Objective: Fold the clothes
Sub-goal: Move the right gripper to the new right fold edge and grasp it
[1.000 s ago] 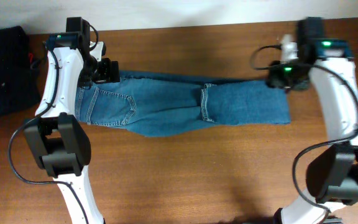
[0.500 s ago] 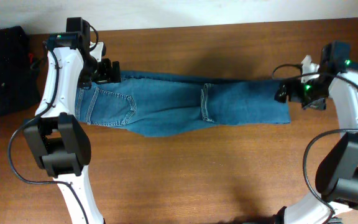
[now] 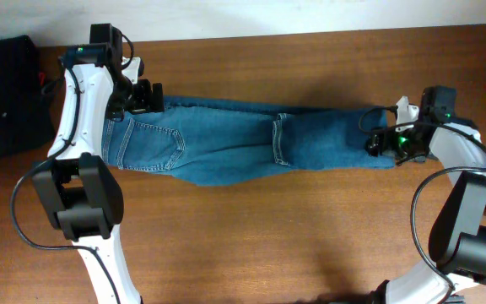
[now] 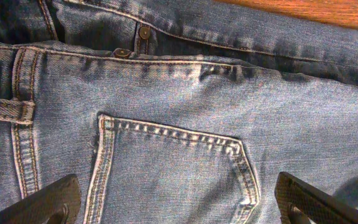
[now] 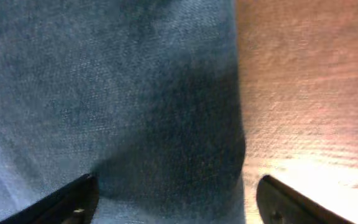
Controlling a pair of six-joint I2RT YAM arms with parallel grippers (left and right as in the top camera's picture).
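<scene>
Black left end effector (image 4: 182, 208): we see its two fingers (image 4: 48, 199) spread wide at the lower corners of the wrist view, with nothing caught between them; it holds nothing.
Under the left end effector: the seat of the jeans (image 4: 185, 93) lies flat. A back pocket (image 4: 173, 171) stitched in pale thread sits midway between the fingers, with a belt loop (image 4: 5, 111) to the left and a metal rivet (image 4: 144, 31) near the upper seam.
Right end effector (image 5: 179, 202): we find its fingers well apart too, one over denim and one over bare wood; no cloth is pinched between them.
Under the right end effector: the folded edge of a leg runs top to bottom through the wrist view, with blue cloth on the left and the table (image 5: 303, 93) on the right. The picture is blurred, so we cannot tell whether the fingers touch the cloth.
Jeans, from overhead: they lie stretched lengthwise across the far half of the table, waist at the left arm's end and the fold in the legs at the right arm's, with the stitched hem of the folded-back leg about midway.
Arms: the left arm (image 3: 78, 110) reaches to the waistband's far corner; the right arm (image 3: 458, 148) bends in toward the fold in the legs.
Beyond the left arm: a black garment pile (image 3: 2, 93) sits well apart from the jeans.
</scene>
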